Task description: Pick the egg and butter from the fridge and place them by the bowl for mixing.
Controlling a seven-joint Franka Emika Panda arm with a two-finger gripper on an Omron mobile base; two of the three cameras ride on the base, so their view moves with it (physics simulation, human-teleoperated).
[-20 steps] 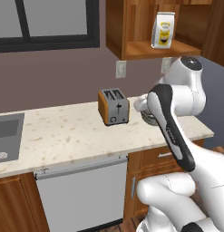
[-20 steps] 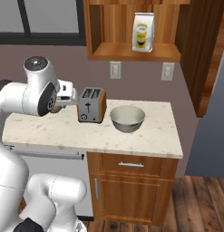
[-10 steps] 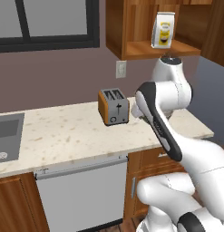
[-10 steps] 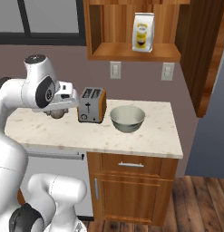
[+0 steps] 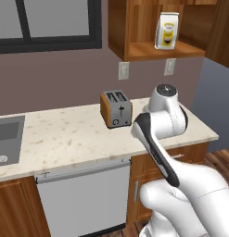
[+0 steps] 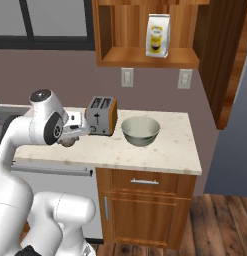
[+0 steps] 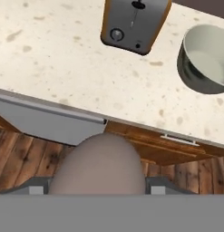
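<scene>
Egg gripped in jaws; no readable labels.

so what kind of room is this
A home kitchen, rendered. A speckled stone counter carries an orange toaster and a bowl, with a sink at one end and wooden cabinets below.

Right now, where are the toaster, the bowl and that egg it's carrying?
toaster [image 6: 101, 116]: right base view, its grey front face.
bowl [image 6: 140, 131]: right base view, its outer wall.
egg [image 7: 100, 164]: hand view, its rounded top.
</scene>
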